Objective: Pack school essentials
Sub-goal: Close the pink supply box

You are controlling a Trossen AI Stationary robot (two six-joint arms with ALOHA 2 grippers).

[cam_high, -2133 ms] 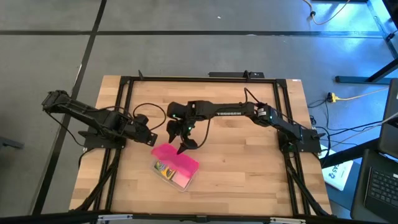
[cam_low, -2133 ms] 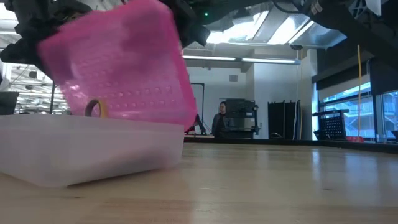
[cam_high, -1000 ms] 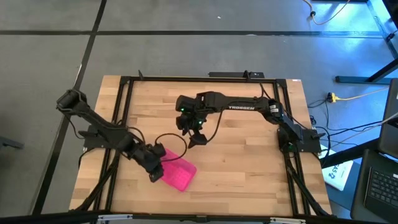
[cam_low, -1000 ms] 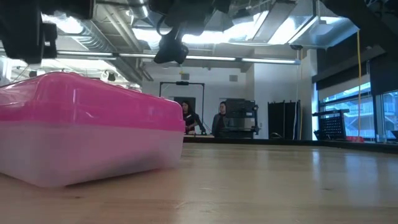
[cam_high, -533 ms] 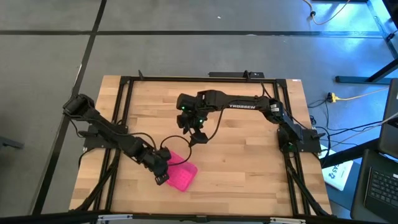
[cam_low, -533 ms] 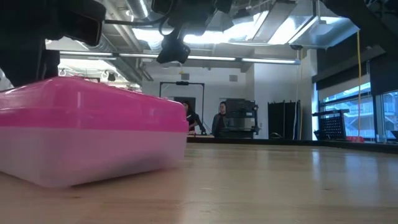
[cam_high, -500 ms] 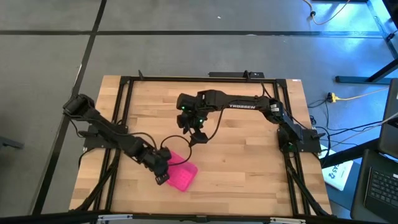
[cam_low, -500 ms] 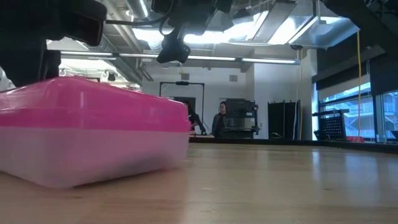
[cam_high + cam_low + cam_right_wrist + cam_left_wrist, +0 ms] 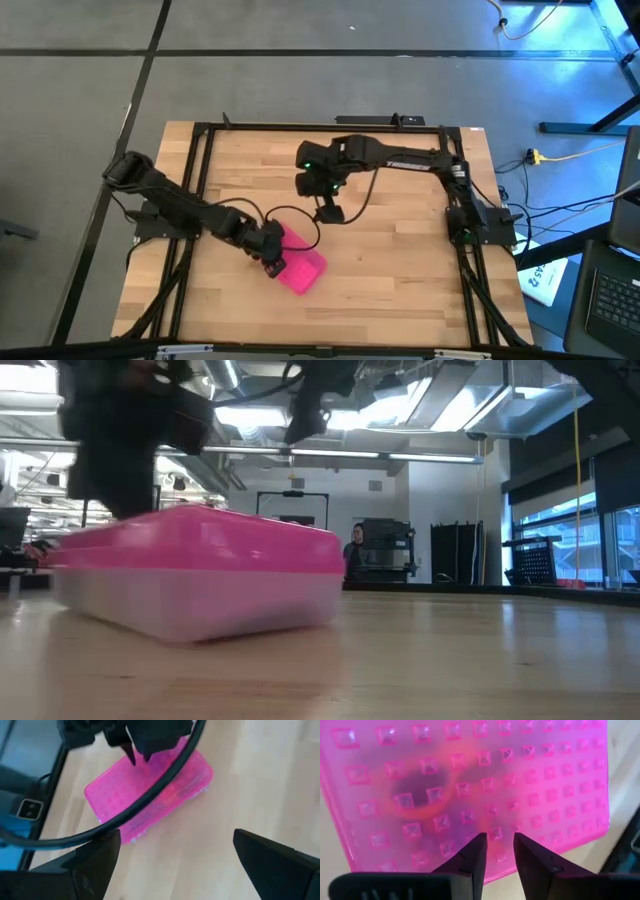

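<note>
Spreading out beneath me is a pale wooden table (image 9: 380,280) framed by black rails, with grey floor around it. My two dark arms reach inward from the table's two sides.

My left arm stretches from the left edge toward the middle front of the table, and my left gripper (image 9: 272,256) sits at the near-left end of a bright pink dotted box (image 9: 302,270). In the left wrist view its fingers (image 9: 472,857) stand only a narrow gap apart, directly over the studded pink lid (image 9: 470,785), with nothing caught between them. Whether their tips touch the lid I cannot tell.

My right arm comes from the right side and bends over the middle of the table. My right gripper (image 9: 327,209) hangs in the air above the wood, well apart from the box, with its jaws spread wide and empty. In its wrist view the two fingers (image 9: 95,865) frame the box from a distance.

The box lies flat on the table with its lid shut; the low view shows a pink top half (image 9: 215,545) over a cloudy clear bottom half (image 9: 200,605). The school essentials are inside: through the lid, orange-yellow loops (image 9: 425,785) show faintly, blurred, like scissor handles. Nothing else inside can be made out.

Far behind the table, a person (image 9: 355,550) stands in the room.
</note>
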